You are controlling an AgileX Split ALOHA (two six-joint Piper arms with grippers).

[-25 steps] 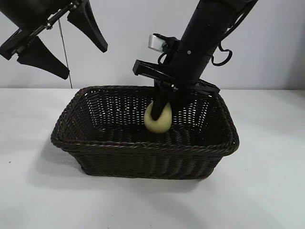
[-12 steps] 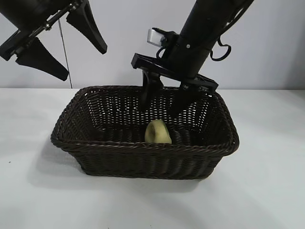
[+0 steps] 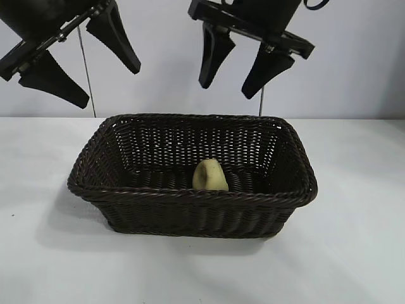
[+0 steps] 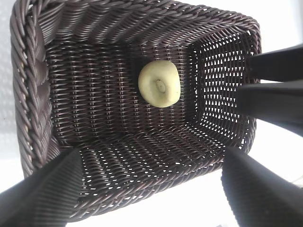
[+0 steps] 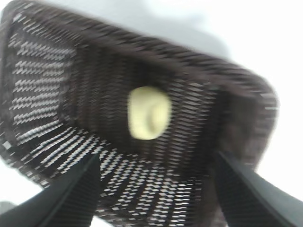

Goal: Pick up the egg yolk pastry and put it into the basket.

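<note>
White counter point(image 3: 354, 253) carries basket point(image 3: 190, 212); pastry point(image 3: 209, 175) lies inside. Right hand point(image 3: 237, 69) above basket, spread, empty; left hand point(image 3: 101, 63) likewise.

A plain white tabletop point(image 3: 354, 253) carries the scene, smooth and matte, running back to a pale wall. One thing rests directly on it: the basket point(image 3: 190, 215), a large rectangular one of dark brown woven wicker with a braided rim and sloping sides. It sits about mid-tabletop, long side facing the exterior camera, flat on its base. A soft grey shadow spreads from the basket's left side and front edge over the white surface. In the left wrist view the basket point(image 4: 33, 94) shows from above, with bright tabletop point(image 4: 279, 14) visible past its rim on several sides and through the openwork of its walls.
</note>
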